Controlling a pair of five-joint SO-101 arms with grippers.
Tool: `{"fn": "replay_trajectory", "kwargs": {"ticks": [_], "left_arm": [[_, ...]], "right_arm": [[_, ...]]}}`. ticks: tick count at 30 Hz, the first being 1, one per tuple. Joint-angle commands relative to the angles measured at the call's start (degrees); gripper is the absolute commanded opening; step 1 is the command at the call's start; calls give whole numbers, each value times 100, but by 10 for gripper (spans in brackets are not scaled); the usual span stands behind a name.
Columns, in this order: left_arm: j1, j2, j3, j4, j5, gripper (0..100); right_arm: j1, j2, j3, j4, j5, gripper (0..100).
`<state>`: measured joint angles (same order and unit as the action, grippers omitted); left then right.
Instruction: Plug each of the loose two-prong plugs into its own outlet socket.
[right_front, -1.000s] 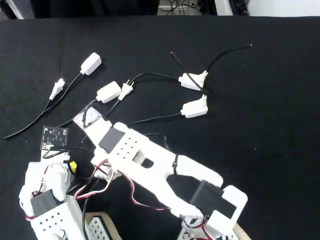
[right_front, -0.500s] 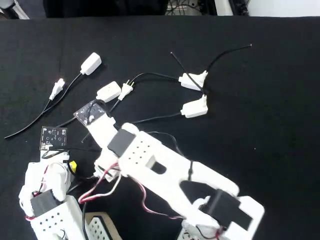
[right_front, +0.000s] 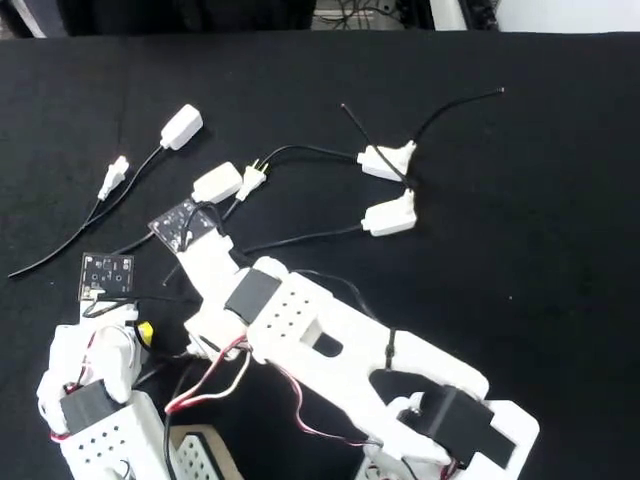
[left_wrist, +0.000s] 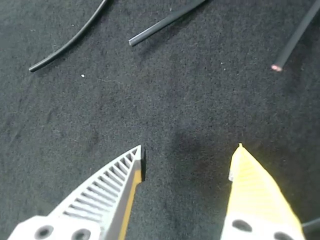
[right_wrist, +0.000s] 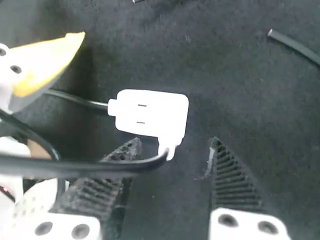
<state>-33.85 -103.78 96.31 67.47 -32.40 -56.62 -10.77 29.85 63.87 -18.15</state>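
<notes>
A white outlet socket (right_wrist: 150, 114) (right_front: 217, 183) lies flat on the black table. The white body of a loose two-prong plug (right_wrist: 170, 149) (right_front: 250, 181) touches its end, and the plug's black cable runs back past one finger. My right gripper (right_wrist: 172, 145) (right_front: 187, 223) hovers open just short of the socket, with the plug's body between its black fingertips. A second loose socket (right_front: 183, 126) and plug (right_front: 115, 178) lie farther left. My left gripper (left_wrist: 190, 147) (right_front: 120, 321) stands open over bare table near the front left, holding nothing.
Two sockets with plugs seated in them (right_front: 386, 160) (right_front: 390, 215) lie at centre right, cables trailing outward. Loose black cable ends (left_wrist: 131, 42) (left_wrist: 276, 66) lie beyond the left gripper. A yellow fingertip of the other arm (right_wrist: 47, 55) sits near the socket's cable.
The right arm has stretched forward, carrying its gripper a little up and forward toward the socket and plug. The left arm and the cables have stayed put.
</notes>
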Motion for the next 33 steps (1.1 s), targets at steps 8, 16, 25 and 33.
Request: {"fn": "replay_trajectory", "kwargs": {"ticks": [8,16,25,33], "left_arm": [[75,-79,101,-18,44,278],[66,-79,101,-9,35,278],[66,-79,101,-9,35,278],[66,-79,101,-9,35,278]], "right_arm": [[413,-242,180,-563,-18,196],[413,-242,154,-457,149,60],[404,-242,171,-448,158,60],[343,-171,233,-334,123,126]]}}
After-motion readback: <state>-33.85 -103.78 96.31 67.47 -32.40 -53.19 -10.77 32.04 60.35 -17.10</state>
